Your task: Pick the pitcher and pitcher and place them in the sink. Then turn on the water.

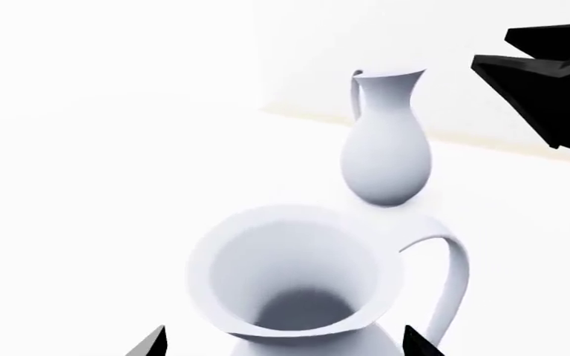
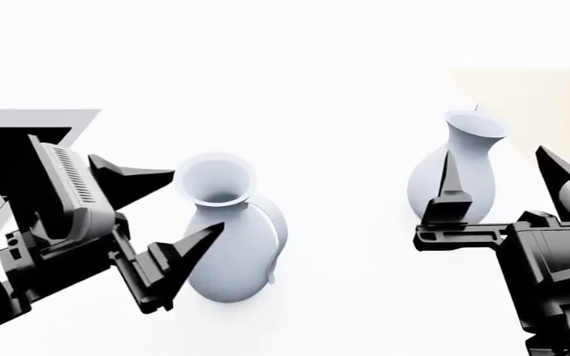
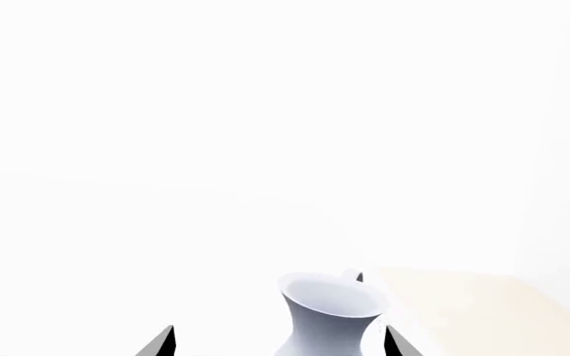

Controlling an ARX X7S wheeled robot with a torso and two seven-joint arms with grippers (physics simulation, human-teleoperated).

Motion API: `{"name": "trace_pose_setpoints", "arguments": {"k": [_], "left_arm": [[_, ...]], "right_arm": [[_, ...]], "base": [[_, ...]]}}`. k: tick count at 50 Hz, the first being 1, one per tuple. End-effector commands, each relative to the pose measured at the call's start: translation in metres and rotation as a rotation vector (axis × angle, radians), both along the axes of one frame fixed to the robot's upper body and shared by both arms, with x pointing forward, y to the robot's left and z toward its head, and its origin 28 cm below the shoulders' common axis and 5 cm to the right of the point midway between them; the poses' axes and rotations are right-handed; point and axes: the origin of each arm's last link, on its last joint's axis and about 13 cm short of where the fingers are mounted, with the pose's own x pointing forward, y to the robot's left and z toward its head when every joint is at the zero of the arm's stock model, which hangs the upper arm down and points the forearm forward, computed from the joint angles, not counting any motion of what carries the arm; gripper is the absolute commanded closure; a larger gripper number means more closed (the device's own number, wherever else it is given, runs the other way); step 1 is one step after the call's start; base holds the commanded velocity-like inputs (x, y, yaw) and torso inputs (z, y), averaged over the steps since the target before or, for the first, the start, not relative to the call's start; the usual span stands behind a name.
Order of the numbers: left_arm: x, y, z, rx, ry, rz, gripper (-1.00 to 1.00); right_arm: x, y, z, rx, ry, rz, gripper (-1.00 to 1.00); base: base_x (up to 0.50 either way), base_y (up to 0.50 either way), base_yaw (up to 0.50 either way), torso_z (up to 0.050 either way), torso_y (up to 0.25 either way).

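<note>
Broadly, white counter seen bare and open on far side; beige strip marks edge at far right. Fatter pitcher stood upright at left, glossy pale grey, round belly, flared mouth, thin loop handle on right side. Left gripper spread wide, fingers either side of its neck, contact not discernible. Slimmer-necked pitcher stood upright at right, well apart. Right gripper opened wide, still short of it. Sink not seen.
</note>
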Motion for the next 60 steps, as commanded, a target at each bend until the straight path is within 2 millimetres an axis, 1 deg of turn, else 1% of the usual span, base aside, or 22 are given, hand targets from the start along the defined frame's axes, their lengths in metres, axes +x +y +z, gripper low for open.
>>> {"name": "trace_pose_setpoints", "arguments": {"k": [1,22,42,43,60], "left_arm": [[0.002,-0.005,0.000,-0.003,0.002,-0.021,-1.00],[0.010,-0.013,0.000,-0.010,0.006,-0.060,-1.00],[0.015,-0.015,-0.005,-0.012,0.021,-0.061,-1.00],[0.015,-0.015,-0.004,-0.012,0.020,-0.060,1.00],[0.016,-0.015,-0.005,-0.032,0.008,-0.042,1.00]], "right_arm": [[0.000,0.000,0.000,-0.001,-0.001,-0.001,-1.00],[0.002,-0.001,-0.002,0.006,0.003,-0.003,-1.00],[0.003,-0.003,-0.005,0.008,0.009,-0.012,-1.00],[0.003,-0.002,-0.005,0.007,0.009,-0.012,-1.00],[0.003,-0.003,-0.006,0.008,0.011,-0.016,-1.00]], "base": [[0.00,0.00,0.00,0.000,0.000],[0.00,0.00,0.00,0.000,0.000],[0.00,0.00,0.00,0.000,0.000],[0.00,0.00,0.00,0.000,0.000],[0.00,0.00,0.00,0.000,0.000]]}}
